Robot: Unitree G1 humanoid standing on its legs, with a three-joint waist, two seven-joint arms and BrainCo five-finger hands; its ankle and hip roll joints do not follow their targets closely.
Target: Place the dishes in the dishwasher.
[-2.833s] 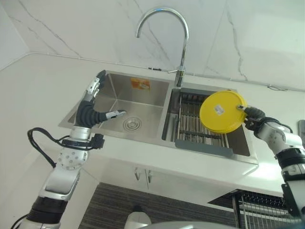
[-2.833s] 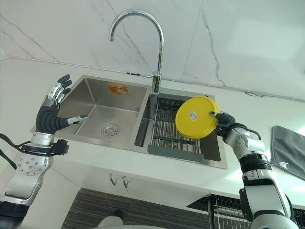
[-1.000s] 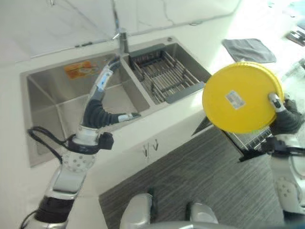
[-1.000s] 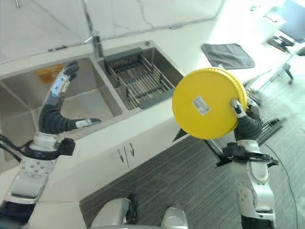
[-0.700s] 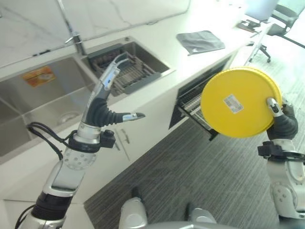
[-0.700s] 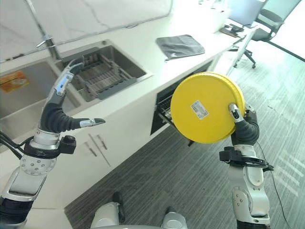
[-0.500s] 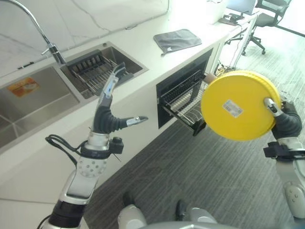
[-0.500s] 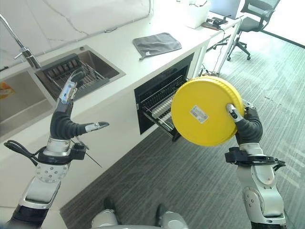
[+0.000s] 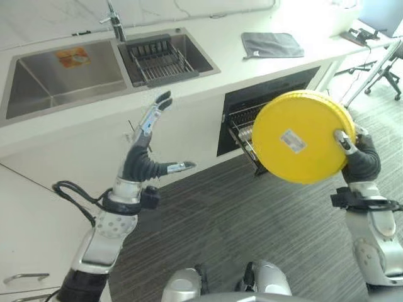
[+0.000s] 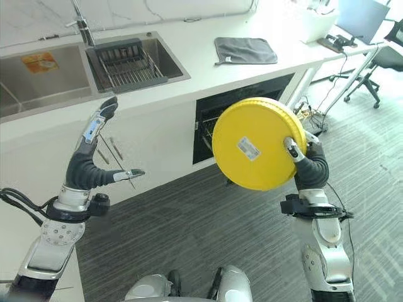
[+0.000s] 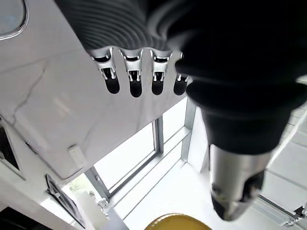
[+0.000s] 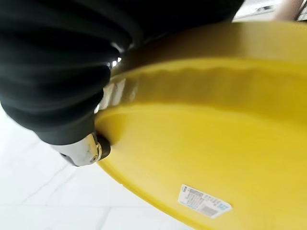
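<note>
A round yellow plate (image 9: 301, 135) with a small white sticker on its underside is held upright by my right hand (image 9: 357, 157), which pinches its right edge; the thumb lies on the face toward me. The plate (image 12: 201, 158) shows close up in the right wrist view. It hangs in front of the open dishwasher (image 9: 252, 116), whose wire rack (image 9: 240, 131) is pulled out under the counter; the plate hides much of the rack. My left hand (image 9: 143, 157) is raised at the left with straight fingers and the thumb spread, holding nothing.
A white counter (image 10: 189, 60) runs along the back with a double steel sink (image 9: 63, 69) and a dish rack (image 9: 157, 56) in its right basin. A grey cloth (image 9: 272, 44) lies on the counter above the dishwasher. Grey striped floor (image 10: 201, 233) lies below. Office chairs stand far right.
The camera has swung further round, so the sink and counter moved up and left in view. The plate stays pinched in my right hand, now higher before the dishwasher. The left hand keeps its raised pose.
</note>
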